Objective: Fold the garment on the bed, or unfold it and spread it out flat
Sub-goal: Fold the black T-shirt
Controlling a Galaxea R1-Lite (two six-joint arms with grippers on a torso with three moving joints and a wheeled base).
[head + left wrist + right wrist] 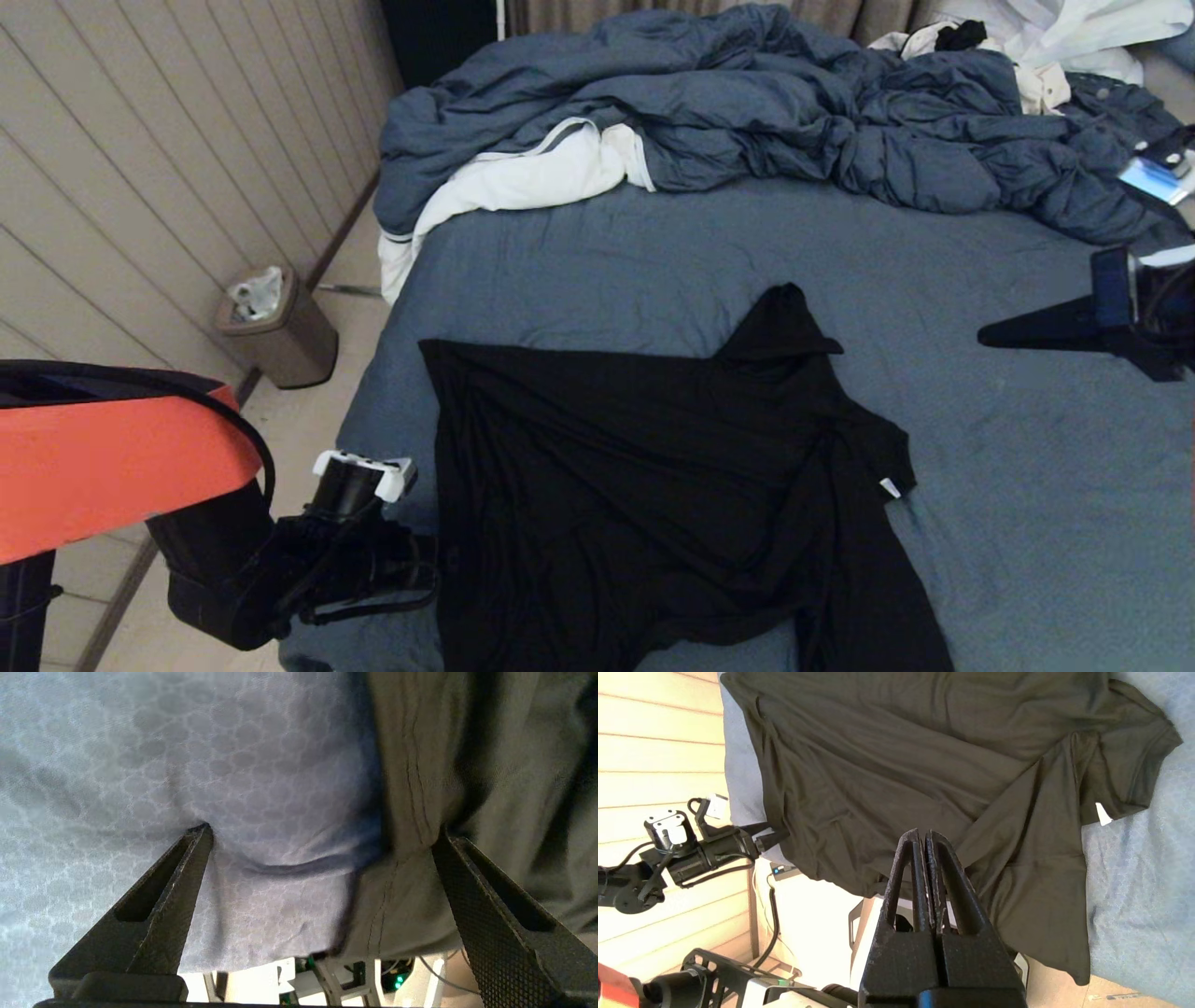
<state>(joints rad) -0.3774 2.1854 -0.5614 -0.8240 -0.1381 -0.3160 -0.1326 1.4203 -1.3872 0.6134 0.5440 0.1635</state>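
Lying rumpled near the front edge of the bed (653,243), the black garment (635,504) is flanked at its left hem by the left hand (322,833), spread wide astride that edge; the right hand (923,835), pressed shut and empty, is held well apart.

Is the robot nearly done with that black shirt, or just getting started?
Early, by the look of it. The shirt lies mostly spread on the bed, but a sleeve is bunched and its hem hangs over the edge. The left gripper, open, straddles the shirt's side edge. The right gripper hangs shut, holding nothing. Smoothing or folding remains.
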